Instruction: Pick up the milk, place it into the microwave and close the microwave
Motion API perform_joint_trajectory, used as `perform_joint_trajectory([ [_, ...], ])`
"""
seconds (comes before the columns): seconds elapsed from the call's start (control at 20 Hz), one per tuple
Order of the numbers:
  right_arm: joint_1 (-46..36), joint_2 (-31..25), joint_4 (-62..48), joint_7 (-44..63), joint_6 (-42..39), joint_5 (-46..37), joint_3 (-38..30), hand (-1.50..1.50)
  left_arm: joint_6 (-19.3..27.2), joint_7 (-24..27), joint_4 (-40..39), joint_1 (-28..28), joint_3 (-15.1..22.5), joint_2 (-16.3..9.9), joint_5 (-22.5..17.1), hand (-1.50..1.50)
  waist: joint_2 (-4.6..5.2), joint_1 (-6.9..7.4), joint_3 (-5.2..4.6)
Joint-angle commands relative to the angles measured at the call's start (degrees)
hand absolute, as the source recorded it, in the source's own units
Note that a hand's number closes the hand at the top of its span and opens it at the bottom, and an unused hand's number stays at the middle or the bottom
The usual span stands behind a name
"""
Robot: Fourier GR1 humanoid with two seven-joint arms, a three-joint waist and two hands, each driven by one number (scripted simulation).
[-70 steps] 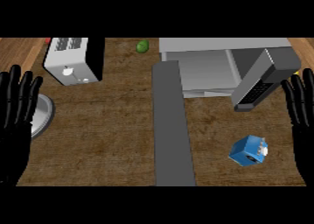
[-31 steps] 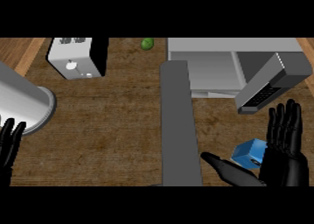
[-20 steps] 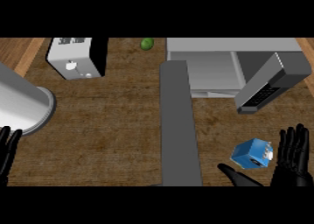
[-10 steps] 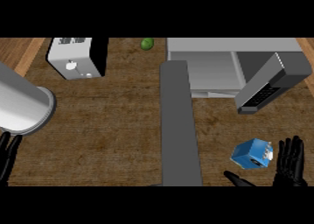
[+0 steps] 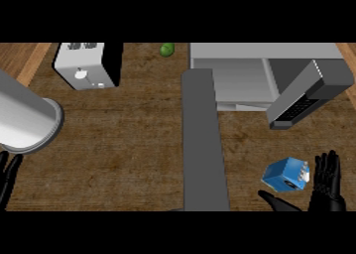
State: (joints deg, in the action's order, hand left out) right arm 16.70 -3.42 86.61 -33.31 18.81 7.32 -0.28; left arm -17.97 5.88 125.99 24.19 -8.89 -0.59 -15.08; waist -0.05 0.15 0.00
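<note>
Resting at the worktop's (image 5: 122, 149) near-left corner: left hand (image 5: 3, 179), fingers straight and pointing away, holding nothing, well apart from every task item. Judged idle, kept out of the working zone.

Lying just above it, along the left edge: large grey cylinder (image 5: 18, 116), standing on its round base.

Standing at the far-left: white toaster (image 5: 85, 64), upright, lever side facing the near edge. Sitting at the far edge, right of the toaster: small green object (image 5: 167, 49), too small for identification.

Running from the middle toward the near edge: the microwave's open door, a dark grey strip (image 5: 202, 144), dividing the worktop into 2 zones.

Occupying the far-right corner: microwave (image 5: 243, 74), cavity exposed, door (image 5: 309, 94) swung out toward the near edge. Judged as left open for loading; closing remaining as the last step.

Sitting near the near-right corner, right of the strip: milk (image 5: 286, 174), a blue carton, tilted, not lifted, well apart from the microwave.

Hovering just beside the carton's right face: right hand (image 5: 326, 191), fingers straight and upright, thumb (image 5: 279, 203) spread out below the carton. Nothing gripped; contact with the carton not determinable. Pose judged as bracketing the carton between thumb and fingers ahead of a grasp. Task judged at the pick-up stage: grasp not yet made, placing and door closing outstanding.
</note>
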Motion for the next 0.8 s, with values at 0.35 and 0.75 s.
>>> perform_joint_trajectory([
  [0.35, -6.99, 0.09, -16.72, -5.93, 3.72, 0.08, -8.06, -1.5, -0.2, -3.46, -0.73, -2.87, -5.33, -2.47, -4.31, -1.5, 0.11, -0.04, 0.02],
  [0.75, -9.69, -2.68, -29.34, -13.88, -3.02, 3.62, -13.4, -1.5, -3.26, -2.45, -0.32, -0.69, -6.52, -4.07, -7.37, -1.5, 0.03, 0.11, 0.04],
])
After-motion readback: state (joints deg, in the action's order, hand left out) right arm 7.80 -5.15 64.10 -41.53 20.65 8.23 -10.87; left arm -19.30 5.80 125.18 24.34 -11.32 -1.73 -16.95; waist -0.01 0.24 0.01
